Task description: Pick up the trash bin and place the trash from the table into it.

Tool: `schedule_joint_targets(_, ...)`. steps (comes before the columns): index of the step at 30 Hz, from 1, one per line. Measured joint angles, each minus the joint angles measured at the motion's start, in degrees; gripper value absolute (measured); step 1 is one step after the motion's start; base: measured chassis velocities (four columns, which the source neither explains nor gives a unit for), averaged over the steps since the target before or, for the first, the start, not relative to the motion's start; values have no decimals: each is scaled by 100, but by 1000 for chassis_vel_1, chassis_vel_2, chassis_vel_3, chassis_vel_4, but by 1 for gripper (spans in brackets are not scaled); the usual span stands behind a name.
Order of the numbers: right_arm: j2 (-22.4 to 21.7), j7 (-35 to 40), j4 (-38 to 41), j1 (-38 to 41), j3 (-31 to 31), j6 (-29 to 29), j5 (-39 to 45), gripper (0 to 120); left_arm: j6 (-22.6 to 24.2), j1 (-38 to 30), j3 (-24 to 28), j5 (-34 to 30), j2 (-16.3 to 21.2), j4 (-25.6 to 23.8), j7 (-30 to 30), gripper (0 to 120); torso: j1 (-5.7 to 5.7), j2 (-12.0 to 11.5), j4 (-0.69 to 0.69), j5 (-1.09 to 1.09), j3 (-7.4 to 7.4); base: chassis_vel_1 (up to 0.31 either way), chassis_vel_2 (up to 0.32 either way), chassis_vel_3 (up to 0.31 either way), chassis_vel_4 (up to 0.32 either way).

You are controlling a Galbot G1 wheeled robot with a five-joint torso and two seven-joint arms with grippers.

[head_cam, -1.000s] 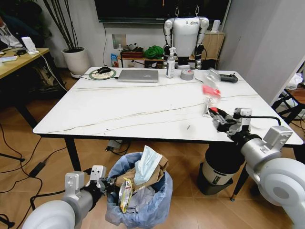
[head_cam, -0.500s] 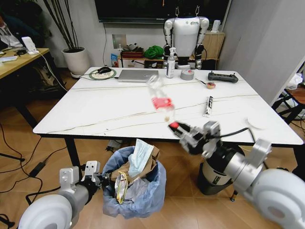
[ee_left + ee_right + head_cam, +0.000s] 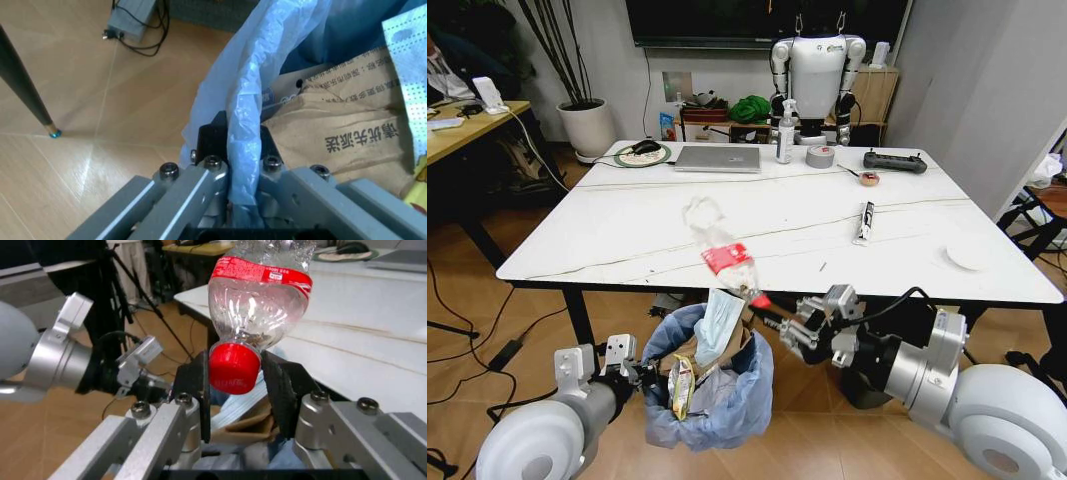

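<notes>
Right wrist view: two dark fingers (image 3: 198, 385) clenched on the red cap of one crushed bottle (image 3: 261, 305), held by the right gripper (image 3: 772, 318) just over the trash bin (image 3: 710, 395), by the worktop (image 3: 627, 225) edge. Left gripper (image 3: 233, 165) pinching the bin's blue bag rim, bin lifted above wooden floor. Inside: brown cardboard (image 3: 340, 140), one mask (image 3: 717, 325), one yellow wrapper (image 3: 679, 385). On the white worktop: one laptop (image 3: 718, 158), one tape roll (image 3: 820, 156), one spray bottle (image 3: 785, 133).

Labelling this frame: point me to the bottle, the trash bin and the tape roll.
bottle (image 3: 727, 258): head view, on its red label.
trash bin (image 3: 747, 405): head view, on the blue bag's front.
tape roll (image 3: 820, 156): head view, on its grey outer side.
</notes>
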Motion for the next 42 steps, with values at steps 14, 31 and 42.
schedule_joint_targets(14,-243,-314,-8,75,-458,-28,12,23,0,-259,-7,-296,26,134,-191,0,1,0,-1,0,0,0,0,0,0)
schedule_joint_targets(31,-138,-644,-11,-32,-768,-261,-350,24,0,-414,157,-370,84,189,-220,0,0,0,-1,0,0,0,0,0,0)
schedule_joint_targets(42,-75,-661,-11,-280,-792,-31,-867,64,0,-371,126,-395,126,137,-232,0,0,0,0,0,0,0,0,0,0)
